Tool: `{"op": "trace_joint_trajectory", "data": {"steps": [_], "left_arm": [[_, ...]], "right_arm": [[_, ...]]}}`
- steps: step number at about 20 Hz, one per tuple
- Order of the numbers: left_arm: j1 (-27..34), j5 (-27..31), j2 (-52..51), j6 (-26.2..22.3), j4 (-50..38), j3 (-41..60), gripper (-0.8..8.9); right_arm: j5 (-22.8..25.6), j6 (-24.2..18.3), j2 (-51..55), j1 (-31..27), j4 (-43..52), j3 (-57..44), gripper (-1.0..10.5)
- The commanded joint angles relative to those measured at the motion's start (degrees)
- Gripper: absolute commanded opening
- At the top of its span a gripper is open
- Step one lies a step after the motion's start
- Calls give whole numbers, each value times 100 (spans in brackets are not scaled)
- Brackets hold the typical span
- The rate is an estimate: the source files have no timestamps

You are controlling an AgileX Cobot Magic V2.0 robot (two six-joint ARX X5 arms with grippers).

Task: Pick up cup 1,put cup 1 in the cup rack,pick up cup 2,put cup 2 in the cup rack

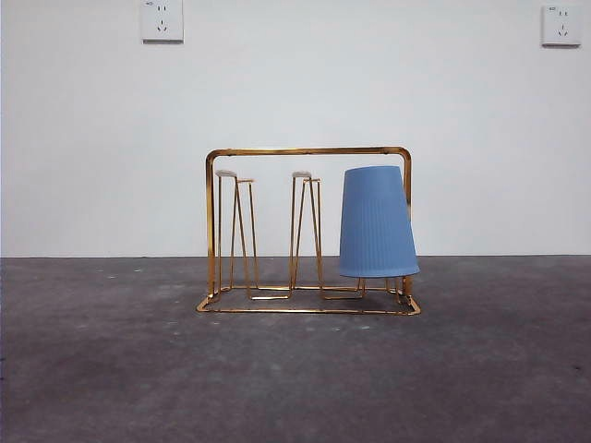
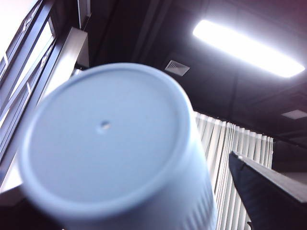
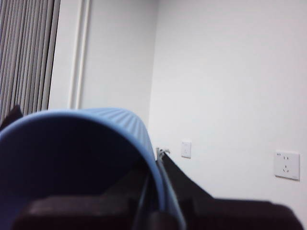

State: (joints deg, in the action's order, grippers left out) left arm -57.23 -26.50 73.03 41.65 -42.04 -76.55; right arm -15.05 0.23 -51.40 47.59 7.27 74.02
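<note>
The gold wire cup rack (image 1: 307,231) stands mid-table in the front view. A ribbed blue cup (image 1: 377,222) sits upside down over its right-hand prongs. The left and middle prongs are bare. Neither arm shows in that view. In the left wrist view a blue cup (image 2: 108,153) fills the frame base-first against the ceiling, with my left gripper (image 2: 163,191) around it; only one black jaw shows, beside the cup wall. In the right wrist view my right gripper (image 3: 156,194) is shut on the rim of the same blue cup (image 3: 72,153), with one jaw inside and one outside.
The dark grey table (image 1: 295,369) runs to a white wall with two sockets (image 1: 162,20). The left wrist view shows a ceiling light (image 2: 247,45) and curtains, and the right wrist view shows a wall socket (image 3: 286,165).
</note>
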Motion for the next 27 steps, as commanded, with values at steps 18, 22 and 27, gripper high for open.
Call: {"op": "trace_joint_trajectory", "data": {"steps": [18,22,27], "left_arm": [[-7,-52,-52,33,-131,-4,-8],[85,-63,-232,-22,-55,-4,-8],[236,-26,-658,-511,750,-4,-7]], "right_arm": [[4,225,33,2,-186,-22,135],[7,236,160,2,-597,-22,191],[13,210,466,2,-1154,-22,192]]}}
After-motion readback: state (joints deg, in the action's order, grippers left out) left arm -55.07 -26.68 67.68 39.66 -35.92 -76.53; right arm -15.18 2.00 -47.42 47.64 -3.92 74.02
